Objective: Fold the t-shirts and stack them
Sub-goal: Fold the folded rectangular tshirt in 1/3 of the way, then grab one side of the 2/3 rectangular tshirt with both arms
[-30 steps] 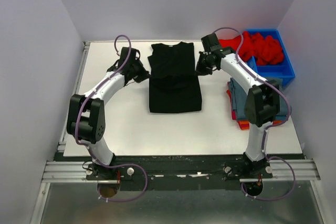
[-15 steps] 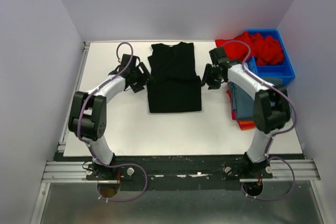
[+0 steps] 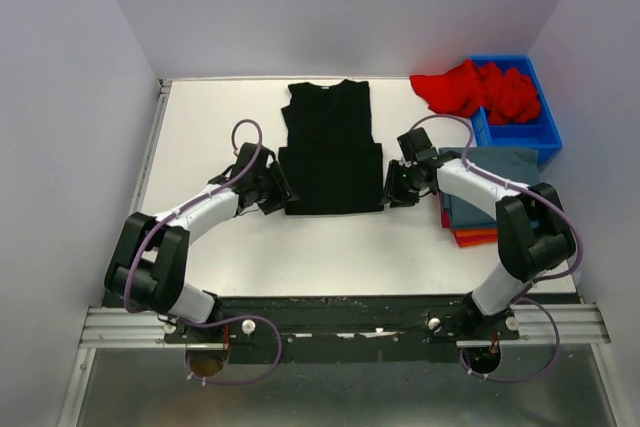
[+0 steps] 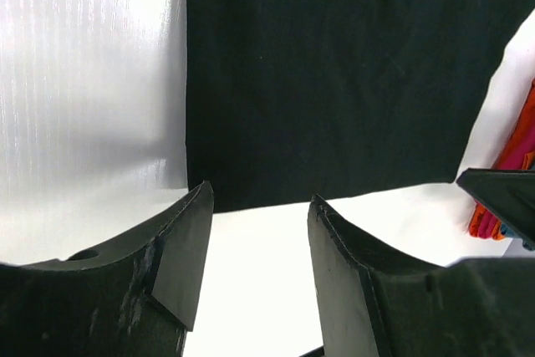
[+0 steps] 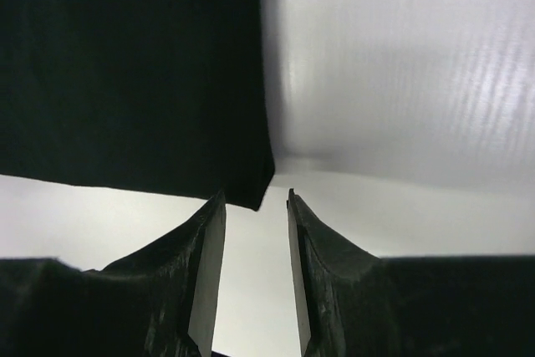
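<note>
Where it lies flat and lengthwise on the middle of the table, collar at the far side and sleeves tucked in, the black t-shirt has a pincer at each near corner. The left gripper stands released, its fingers well apart just short of the folded edge beside the near-left corner, with bare table between them and nothing held. The right gripper is parted more narrowly, and the near-right corner of the shirt pokes just into its mouth. It is not clenched; whether cloth touches a pad cannot be told.

One black shirt lies partly folded. To its right sits one stack, a slate-blue tee on top with an orange edge under it. Beyond that, one red heap spills from the one blue bin; how many shirts are in the heap cannot be told.
</note>
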`<state>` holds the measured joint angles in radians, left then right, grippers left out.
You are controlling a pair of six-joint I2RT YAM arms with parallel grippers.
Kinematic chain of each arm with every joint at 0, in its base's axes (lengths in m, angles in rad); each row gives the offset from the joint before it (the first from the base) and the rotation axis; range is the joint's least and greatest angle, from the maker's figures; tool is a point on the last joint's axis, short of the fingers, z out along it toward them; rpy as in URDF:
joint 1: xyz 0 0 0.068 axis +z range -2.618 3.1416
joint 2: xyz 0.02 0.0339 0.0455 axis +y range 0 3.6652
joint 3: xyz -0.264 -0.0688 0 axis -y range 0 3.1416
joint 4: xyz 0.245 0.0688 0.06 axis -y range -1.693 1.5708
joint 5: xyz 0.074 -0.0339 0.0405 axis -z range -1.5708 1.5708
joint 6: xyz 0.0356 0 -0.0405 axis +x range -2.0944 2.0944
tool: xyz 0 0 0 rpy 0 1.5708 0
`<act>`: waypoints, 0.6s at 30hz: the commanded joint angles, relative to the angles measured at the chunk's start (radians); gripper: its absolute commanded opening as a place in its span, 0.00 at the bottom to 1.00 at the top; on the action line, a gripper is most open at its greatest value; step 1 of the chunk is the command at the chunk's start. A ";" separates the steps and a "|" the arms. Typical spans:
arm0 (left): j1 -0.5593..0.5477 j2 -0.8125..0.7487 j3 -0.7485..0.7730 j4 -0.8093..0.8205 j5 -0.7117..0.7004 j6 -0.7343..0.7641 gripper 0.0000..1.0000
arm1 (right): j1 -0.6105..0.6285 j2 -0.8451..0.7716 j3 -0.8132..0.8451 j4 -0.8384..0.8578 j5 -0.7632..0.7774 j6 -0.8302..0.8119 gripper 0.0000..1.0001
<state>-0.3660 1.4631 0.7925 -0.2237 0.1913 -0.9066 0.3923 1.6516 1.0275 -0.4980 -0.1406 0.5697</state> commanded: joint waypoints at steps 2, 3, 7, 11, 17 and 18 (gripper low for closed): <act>-0.008 0.045 -0.009 0.052 -0.023 -0.006 0.57 | 0.013 0.043 0.005 0.067 -0.030 -0.016 0.44; -0.010 0.057 -0.004 0.049 -0.023 -0.005 0.56 | 0.013 0.051 0.009 0.065 -0.034 -0.016 0.43; -0.019 0.086 0.002 0.034 -0.030 0.005 0.52 | 0.013 0.088 0.017 0.053 -0.011 -0.004 0.40; -0.021 0.092 -0.012 0.033 -0.036 0.011 0.50 | 0.013 0.117 0.014 0.042 0.003 0.002 0.34; -0.024 0.103 -0.032 0.037 -0.026 0.011 0.48 | 0.013 0.142 0.019 0.052 -0.022 0.006 0.23; -0.022 0.102 -0.033 0.029 -0.029 0.012 0.48 | 0.013 0.139 0.017 0.052 -0.021 0.006 0.22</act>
<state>-0.3820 1.5547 0.7826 -0.1844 0.1802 -0.9051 0.4046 1.7618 1.0412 -0.4492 -0.1593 0.5751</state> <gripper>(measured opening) 0.487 0.239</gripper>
